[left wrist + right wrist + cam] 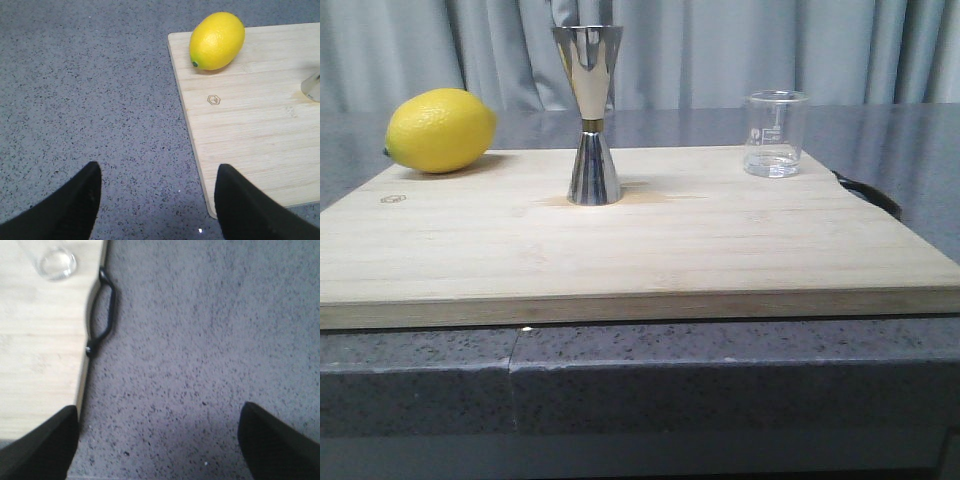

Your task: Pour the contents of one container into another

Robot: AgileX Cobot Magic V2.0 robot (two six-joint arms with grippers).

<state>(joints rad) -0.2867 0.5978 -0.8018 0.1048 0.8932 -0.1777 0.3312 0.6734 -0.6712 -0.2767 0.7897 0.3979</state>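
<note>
Standing untouched right of the steel jigger (592,115), the glass beaker (774,134) is not yet grasped; both the right gripper (157,440) and left gripper (157,200) are held open, so an approach is judged next.

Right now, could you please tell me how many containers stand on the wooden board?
2: the tall polished steel hourglass jigger at the board's middle, toward the back, and the small clear glass beaker near its back right corner. None seems hidden.
</note>
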